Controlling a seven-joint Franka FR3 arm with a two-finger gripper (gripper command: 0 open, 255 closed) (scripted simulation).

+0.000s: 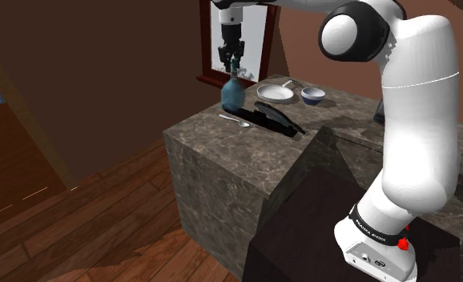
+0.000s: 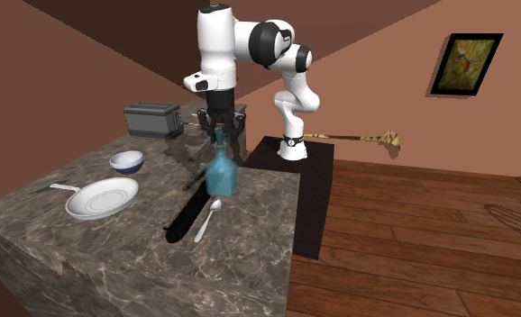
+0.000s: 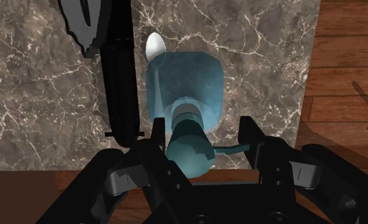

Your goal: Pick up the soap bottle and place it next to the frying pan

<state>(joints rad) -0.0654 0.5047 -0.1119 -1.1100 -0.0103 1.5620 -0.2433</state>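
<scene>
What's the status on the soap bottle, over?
Gripper open, straddling soap bottle neck. Bottle upright on counter, not lifted. Long black object lies between it and frying pan.

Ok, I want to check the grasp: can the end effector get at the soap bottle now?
Likely yes: the end effector hangs straight above the blue soap bottle, fingers open either side of its cap, nothing else between. The spoon lies flat beside it.

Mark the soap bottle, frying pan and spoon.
soap bottle (image 2: pixel 223 176), second exterior view, blue body.
frying pan (image 2: pixel 101 198), second exterior view, white inside.
spoon (image 2: pixel 205 225), second exterior view, mid handle.
</scene>
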